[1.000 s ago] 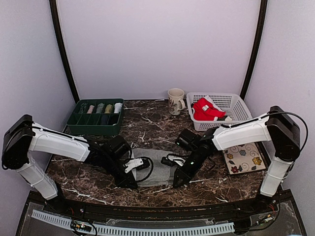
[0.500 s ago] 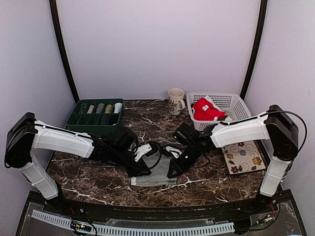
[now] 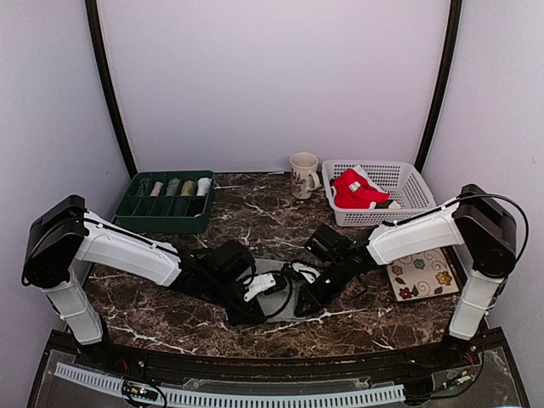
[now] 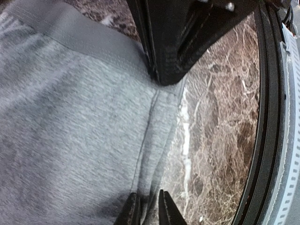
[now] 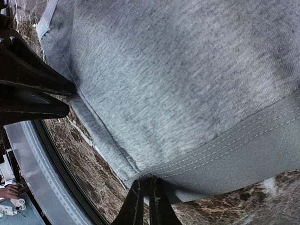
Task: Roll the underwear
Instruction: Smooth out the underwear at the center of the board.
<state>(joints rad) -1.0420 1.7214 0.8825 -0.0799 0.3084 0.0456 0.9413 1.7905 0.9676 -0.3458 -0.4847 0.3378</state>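
Observation:
A light grey underwear (image 3: 285, 306) lies on the marble table near its front edge, mostly covered by both arms in the top view. In the left wrist view, my left gripper (image 4: 146, 211) is part open at a fold of the grey underwear (image 4: 70, 117) along its side seam. My right gripper (image 5: 144, 201) is pinched shut on a hem corner of the same grey underwear (image 5: 178, 79). From above, the left gripper (image 3: 249, 314) and right gripper (image 3: 301, 306) sit close together over the cloth. A red underwear (image 3: 357, 189) with white trim rests in the basket.
A white plastic basket (image 3: 401, 177) stands at the back right, with a mug (image 3: 303, 174) beside it. At the back left is a green tray (image 3: 166, 204) of rolled garments. A floral mat (image 3: 422, 274) lies right of the cloth. The table's black front rim (image 4: 265, 140) runs close by.
The left arm has reached further right and both grippers have come closer together over the grey underwear. The cloth, flat a second ago, is still mostly flat beneath them and mostly covered.

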